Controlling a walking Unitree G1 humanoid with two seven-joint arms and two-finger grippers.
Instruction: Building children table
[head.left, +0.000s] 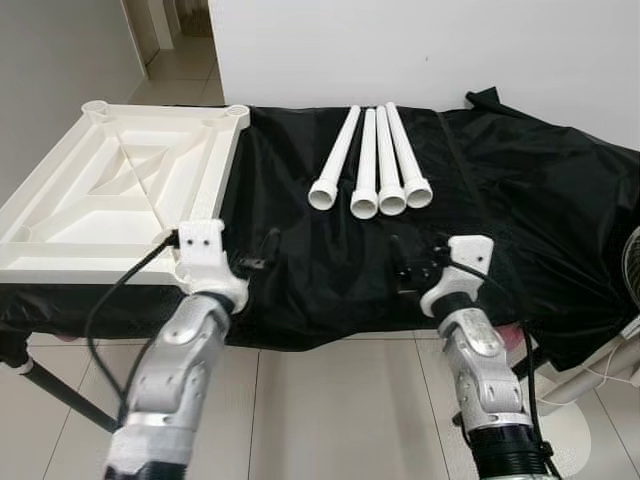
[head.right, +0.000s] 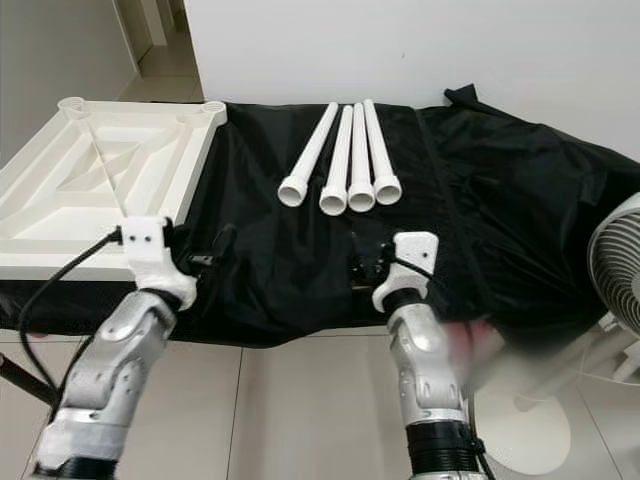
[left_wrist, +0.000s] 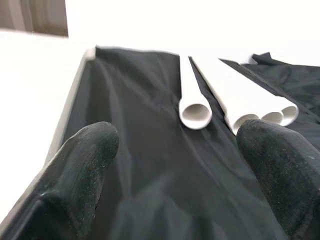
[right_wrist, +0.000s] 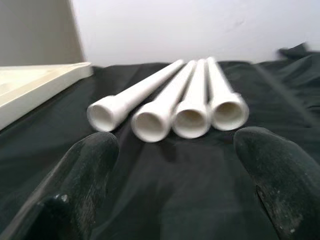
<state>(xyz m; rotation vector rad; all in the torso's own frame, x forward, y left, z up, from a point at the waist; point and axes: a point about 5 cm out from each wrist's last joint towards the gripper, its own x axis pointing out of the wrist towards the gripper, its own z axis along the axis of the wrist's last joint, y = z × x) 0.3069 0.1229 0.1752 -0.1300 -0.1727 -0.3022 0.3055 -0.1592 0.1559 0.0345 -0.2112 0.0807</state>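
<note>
A white tabletop (head.left: 120, 190) lies upside down at the left end of a surface draped in black cloth (head.left: 330, 270). Its ribbed underside and corner sockets face up. Several white tube legs (head.left: 372, 165) lie side by side on the cloth near the middle back, wide ends toward me. My left gripper (head.left: 262, 252) hovers open over the cloth beside the tabletop's near right corner and holds nothing. My right gripper (head.left: 405, 265) is open too, just in front of the legs (right_wrist: 175, 107), with nothing between its fingers (right_wrist: 85, 170).
A white wall stands behind the draped surface. To the right of the draped surface, a white floor fan (head.right: 615, 265) stands. Tiled floor (head.left: 330, 400) lies in front, under my arms. A black cable (head.left: 110, 300) loops from my left wrist.
</note>
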